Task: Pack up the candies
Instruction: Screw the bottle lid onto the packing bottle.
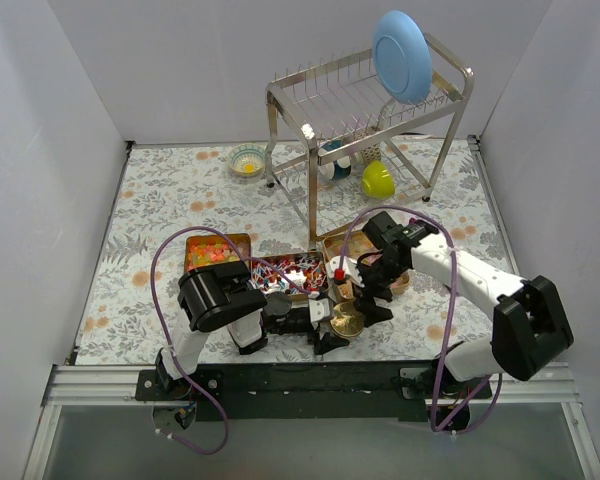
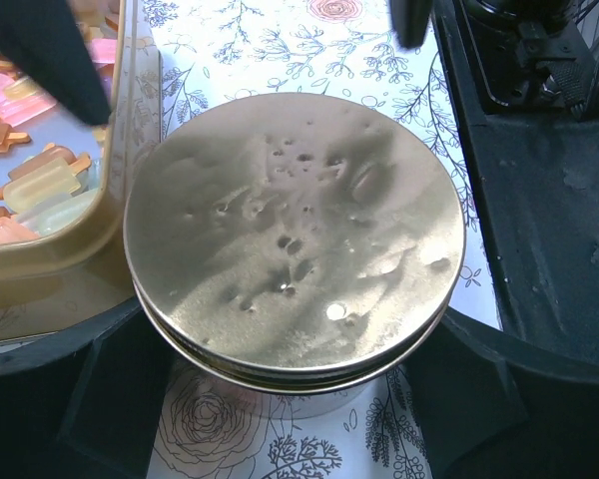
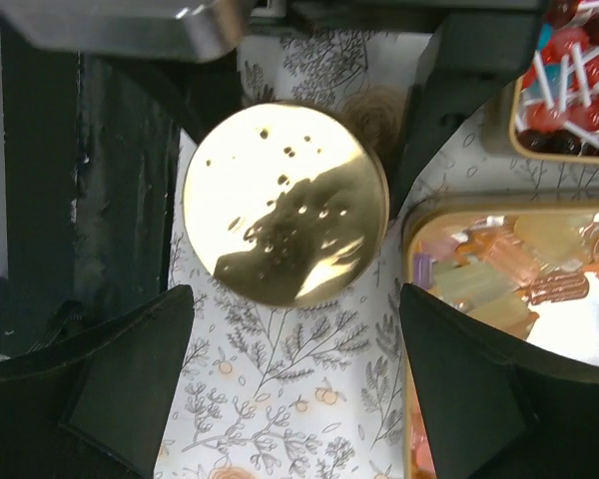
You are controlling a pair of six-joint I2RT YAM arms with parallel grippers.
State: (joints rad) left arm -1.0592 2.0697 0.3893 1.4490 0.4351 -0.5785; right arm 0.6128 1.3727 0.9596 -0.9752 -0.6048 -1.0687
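The candies lie in gold trays: orange and pink gummies (image 1: 212,254), red-blue-white wrapped ones (image 1: 285,275) (image 3: 569,60), and translucent yellow-pink ones (image 2: 30,190) (image 3: 519,269). In front of the trays a round gold tin (image 1: 346,321) (image 2: 295,230) (image 3: 285,205) stands on the cloth with its lid on. My left gripper (image 1: 330,322) (image 2: 295,314) has its fingers spread wide against both sides of this tin. Above and just behind the tin hangs my right gripper (image 1: 365,295) (image 3: 295,329), open with only cloth between its fingers.
A steel dish rack (image 1: 310,100) at the back holds a blue plate (image 1: 402,55) and a yellow cup (image 1: 377,180). A small bowl (image 1: 246,160) sits to its left. The black base rail (image 1: 310,378) runs along the near edge, close to the tin.
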